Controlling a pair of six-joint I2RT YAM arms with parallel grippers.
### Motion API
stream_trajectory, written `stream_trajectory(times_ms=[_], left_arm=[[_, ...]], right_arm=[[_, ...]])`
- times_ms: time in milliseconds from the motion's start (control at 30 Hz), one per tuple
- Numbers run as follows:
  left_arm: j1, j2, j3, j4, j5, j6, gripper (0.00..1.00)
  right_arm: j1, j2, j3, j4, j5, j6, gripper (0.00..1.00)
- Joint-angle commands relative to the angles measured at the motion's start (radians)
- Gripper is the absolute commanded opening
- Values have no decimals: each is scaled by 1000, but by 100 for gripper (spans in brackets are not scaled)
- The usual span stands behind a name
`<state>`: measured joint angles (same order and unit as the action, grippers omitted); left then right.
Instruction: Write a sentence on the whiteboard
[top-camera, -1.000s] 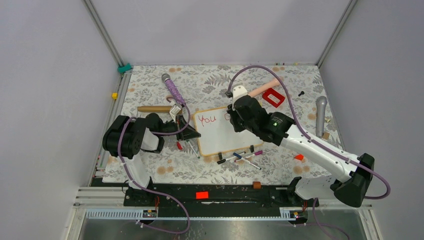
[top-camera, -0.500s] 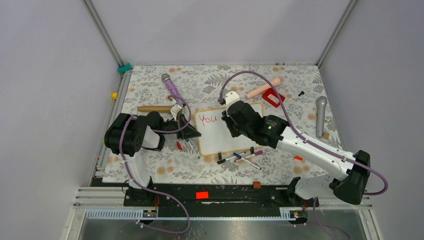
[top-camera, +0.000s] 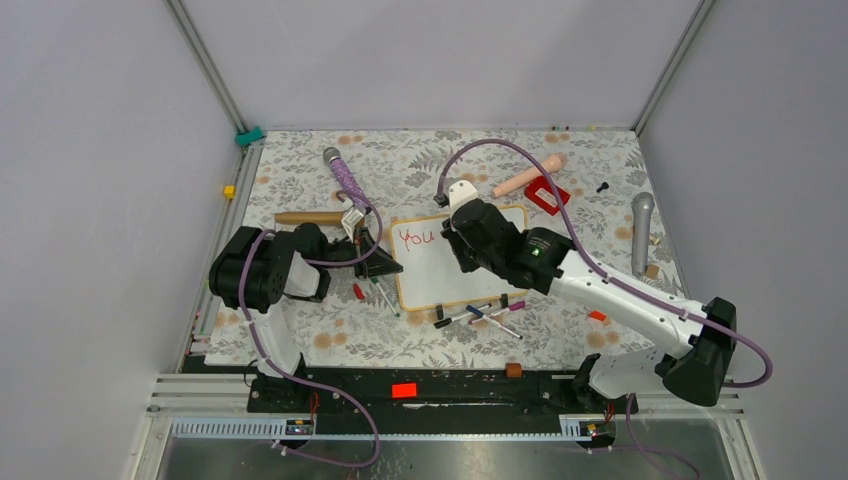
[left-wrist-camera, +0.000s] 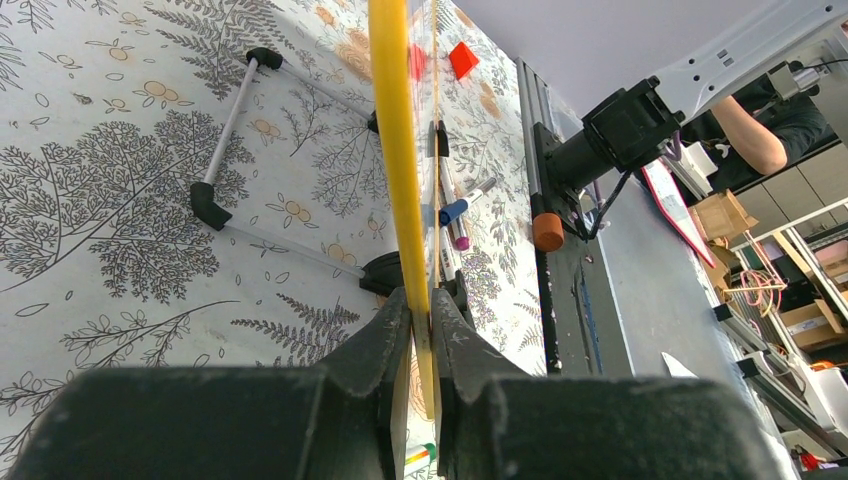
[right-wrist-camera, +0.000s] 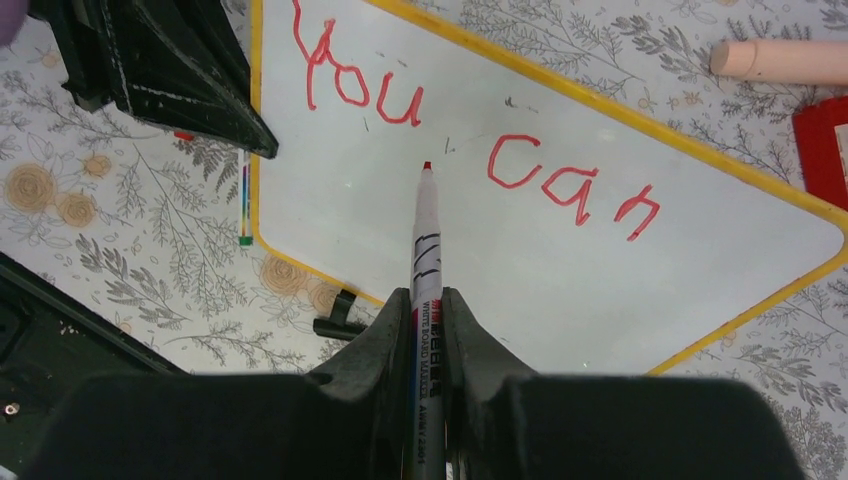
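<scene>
At frame centre, the right hand (right-wrist-camera: 428, 305) clamps a red-tipped marker (right-wrist-camera: 426, 225) pointing at the whiteboard (right-wrist-camera: 620, 270), below the sentence (right-wrist-camera: 472, 130) reading "You can". The left hand (left-wrist-camera: 420, 305) pinches the board's yellow edge.

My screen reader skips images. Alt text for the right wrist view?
The right pincer grips a red-tipped white marker, its tip between the red words "You" and "can" on the yellow-framed whiteboard. The left pincer sits at the board's left edge.

Red handwritten sentence (right-wrist-camera: 492, 165) "You can" on the whiteboard (right-wrist-camera: 600, 260), "WHITE BOARD MARKER" printed small along the marker (right-wrist-camera: 426, 250) barrel
</scene>
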<state>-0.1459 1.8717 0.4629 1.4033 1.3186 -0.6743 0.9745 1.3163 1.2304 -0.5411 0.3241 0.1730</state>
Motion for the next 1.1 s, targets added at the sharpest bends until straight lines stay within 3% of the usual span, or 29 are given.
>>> stream_trajectory(times_ms=[0, 200, 433, 700, 900, 1067], left_arm=[[-1, -23, 1, 74, -69, 58, 0], [-12, -7, 4, 74, -83, 41, 0], [-39, -24, -8, 74, -110, 23, 0], [-55, -71, -61, 78, -294, -77, 0], [-55, -78, -81, 79, -308, -33, 0], [-38, -113, -141, 80, -420, -12, 0]], right_arm=[[21, 44, 138, -46, 67, 17, 0], [43, 123, 256, -109, 93, 51, 0], [61, 106, 182, -87, 56, 81, 0], [90, 74, 74, -20, 68, 95, 0], [90, 36, 34, 5, 90, 111, 0], [91, -9, 0, 21, 130, 98, 0]])
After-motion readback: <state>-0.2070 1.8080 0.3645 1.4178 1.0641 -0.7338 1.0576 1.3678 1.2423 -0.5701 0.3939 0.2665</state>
